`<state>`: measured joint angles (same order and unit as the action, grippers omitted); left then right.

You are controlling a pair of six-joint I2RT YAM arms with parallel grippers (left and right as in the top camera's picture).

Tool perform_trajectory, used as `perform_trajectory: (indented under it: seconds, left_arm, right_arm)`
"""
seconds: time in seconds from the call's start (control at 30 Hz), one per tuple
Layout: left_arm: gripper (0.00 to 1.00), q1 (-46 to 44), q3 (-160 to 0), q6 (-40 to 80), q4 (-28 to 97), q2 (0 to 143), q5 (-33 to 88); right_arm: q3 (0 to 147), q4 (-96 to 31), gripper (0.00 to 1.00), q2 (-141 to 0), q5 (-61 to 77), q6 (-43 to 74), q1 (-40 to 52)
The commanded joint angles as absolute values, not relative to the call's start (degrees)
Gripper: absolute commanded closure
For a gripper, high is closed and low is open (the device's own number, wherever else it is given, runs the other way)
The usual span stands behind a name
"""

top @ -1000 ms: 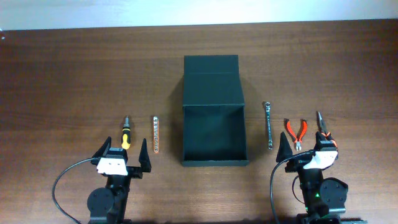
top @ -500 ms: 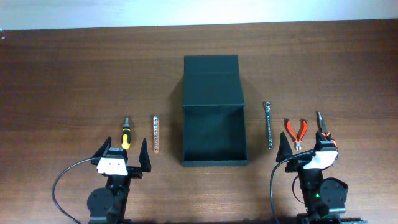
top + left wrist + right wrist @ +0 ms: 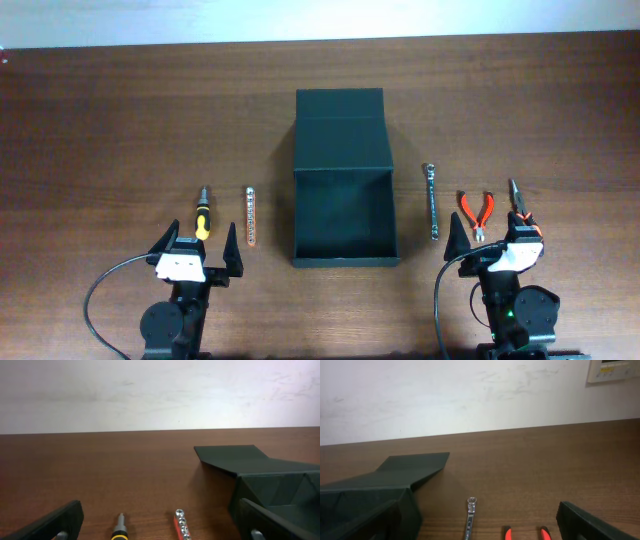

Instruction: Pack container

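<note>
— Are the pincers holding anything?

— No. The left pincer (image 3: 201, 232) is spread wide and grips nothing. It hangs above the near edge of the worktop (image 3: 100, 120), left of the middle. The right pincer (image 3: 486, 232) is released just as wide, at the near edge toward the right.

— What's closest to the left one?

— A screwdriver (image 3: 202, 214) with a yellow and black handle. From above, its handle end lies between the fingertips and its tip points to the far edge. Just beside it, toward the middle, a red socket rail (image 3: 250, 216) lies parallel.

— And on the right?

— Needle-nose pliers (image 3: 517, 200), their handles partly hidden by the outer finger. Red-handled cutters (image 3: 477, 212) lie just ahead of the gap between the fingers, and a slim wrench (image 3: 432, 202) lies further in.

— And the container?

— The black container (image 3: 343, 215) sits in the middle of the worktop, between the socket rail and the wrench, touching neither. It stands open, with its lid (image 3: 340, 125) thrown back toward the far edge.
</note>
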<state>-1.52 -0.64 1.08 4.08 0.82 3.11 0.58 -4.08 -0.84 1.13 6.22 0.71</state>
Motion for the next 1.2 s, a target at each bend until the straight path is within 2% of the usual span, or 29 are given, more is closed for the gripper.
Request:
perform_trajectory:
  seconds: [0.0,0.9,1.17]
  left_arm:
    - [0.01,-1.2,-0.5,0.2,4.5,0.4,2.7]
    - [0.01,-1.2,-0.5,0.2,4.5,0.4,2.7]
    - [0.01,-1.2,-0.5,0.2,4.5,0.4,2.7]
  right_arm:
    - [0.3,-4.3,0.01,-0.2,1.9,6.5,0.4]
    - [0.3,-4.1,0.01,-0.3,5.1,6.5,0.4]
    - [0.6,-0.4,0.01,-0.4,22.7,8.3,0.4]
